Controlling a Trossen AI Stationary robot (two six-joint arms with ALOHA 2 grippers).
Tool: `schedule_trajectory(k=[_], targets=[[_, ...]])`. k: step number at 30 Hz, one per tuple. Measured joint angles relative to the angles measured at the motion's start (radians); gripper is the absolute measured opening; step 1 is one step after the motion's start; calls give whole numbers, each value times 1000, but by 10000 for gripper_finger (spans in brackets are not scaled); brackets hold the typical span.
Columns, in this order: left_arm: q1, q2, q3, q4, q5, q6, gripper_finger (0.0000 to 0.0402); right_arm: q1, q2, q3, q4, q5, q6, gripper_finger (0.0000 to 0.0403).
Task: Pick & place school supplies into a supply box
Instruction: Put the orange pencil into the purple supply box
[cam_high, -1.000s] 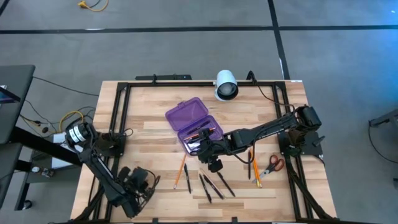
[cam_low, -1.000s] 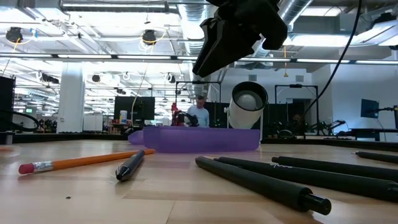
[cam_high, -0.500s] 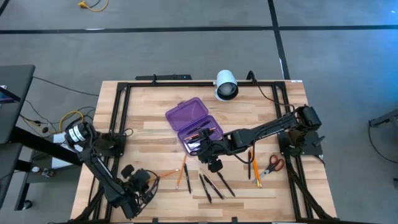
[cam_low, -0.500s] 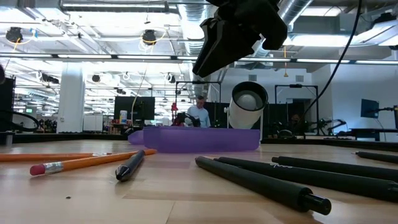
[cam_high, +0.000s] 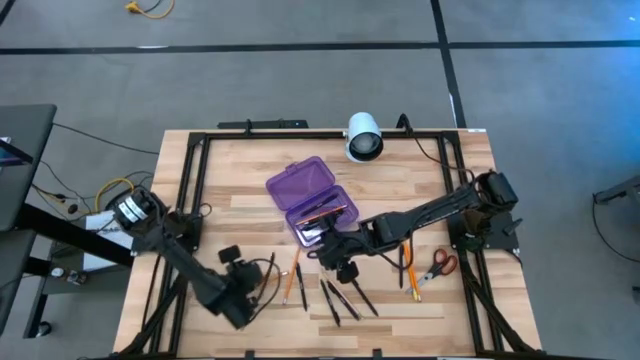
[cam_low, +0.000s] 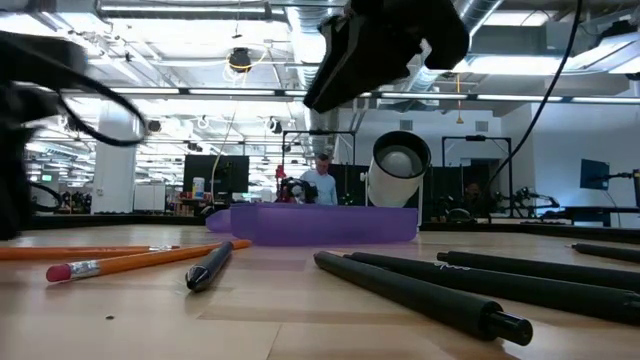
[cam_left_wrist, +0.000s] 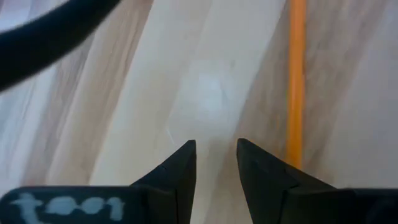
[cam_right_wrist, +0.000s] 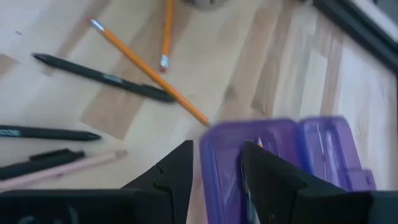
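Purple supply box (cam_high: 313, 203) lay open with pencils inside; right gripper (cam_right_wrist: 214, 163) and left gripper (cam_left_wrist: 215, 163) were released, empty.

Translucent purple plastic supply box (cam_high: 311, 203); pale matt wood table (cam_high: 440, 305).

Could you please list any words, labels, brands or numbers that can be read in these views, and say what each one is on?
Nothing here reads clearly.
Left wrist view: pale marks on the left gripper body, too blurred to read.
Low view: small pale print on a black pen, too small to read.
Right wrist view: faint print on a black pen, too small to read.
Purple supply box, orange pencils, scissors: no text visible.
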Motion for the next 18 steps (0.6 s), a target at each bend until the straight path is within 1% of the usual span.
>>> schedule_trajectory(k=[4,10,14,18], targets=[[67,-22,1,67,11,149,106,18,0,0,5,4,-2,134],[98,-88,1,92,22,249,106,21,0,0,-28,30,24,134],[114,-135,-9,141,88,309,106,21,0,0,-31,31,28,134],[152,-152,-50,276,158,395,106,28,0,0,-23,30,28,134]])
